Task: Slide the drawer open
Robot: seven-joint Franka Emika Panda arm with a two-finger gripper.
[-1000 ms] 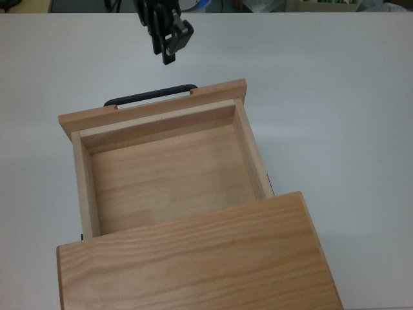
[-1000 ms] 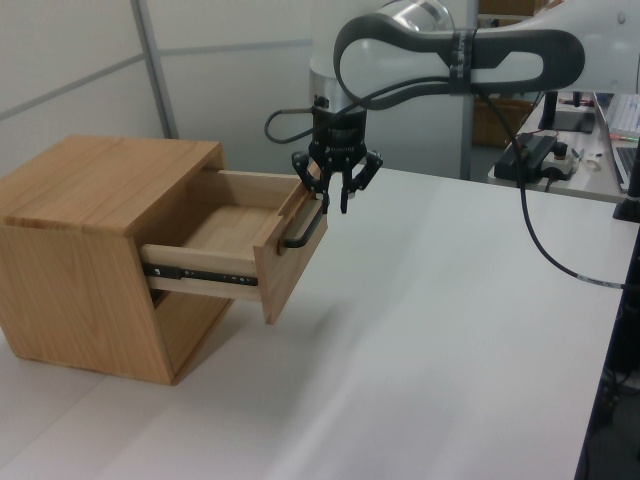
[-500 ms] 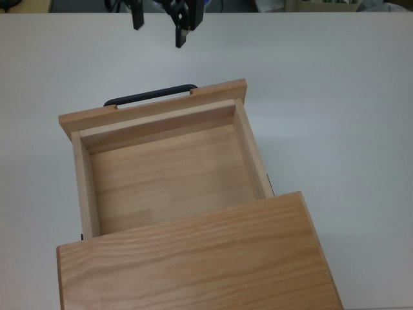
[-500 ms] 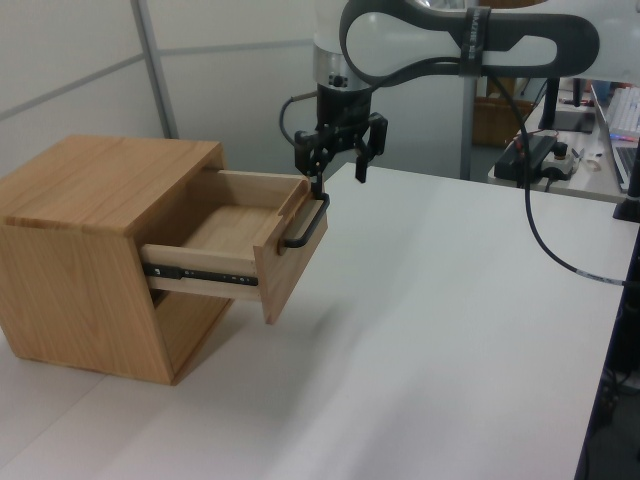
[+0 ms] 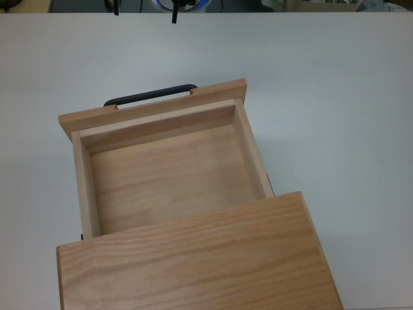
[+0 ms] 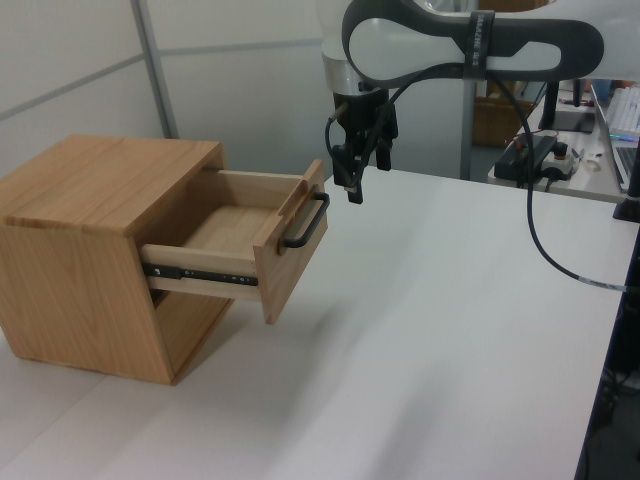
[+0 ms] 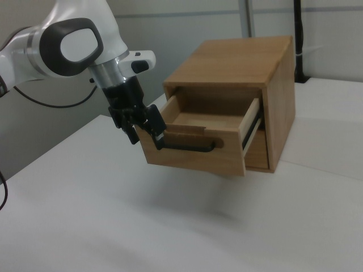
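The drawer (image 6: 235, 235) stands pulled well out of its wooden cabinet (image 6: 90, 250) on the white table (image 6: 440, 340), its empty oak tray open to the ceiling in the top view. By my reckoning the job looks done, or nearly so.

The gripper (image 6: 362, 175) hangs above the table just off the drawer front, released and holding nothing, its two fingers apart. In the left view it sits up and to the right of the black bar handle (image 6: 305, 220), close by but clear of it; in the right view it shows at the left end of the handle, and I cannot tell how wide the gap is there. The handle's long axis runs level across the front panel, crosswise to the way the drawer slides.

I can read no brand, label or writing anywhere on cabinet, drawer or arm.
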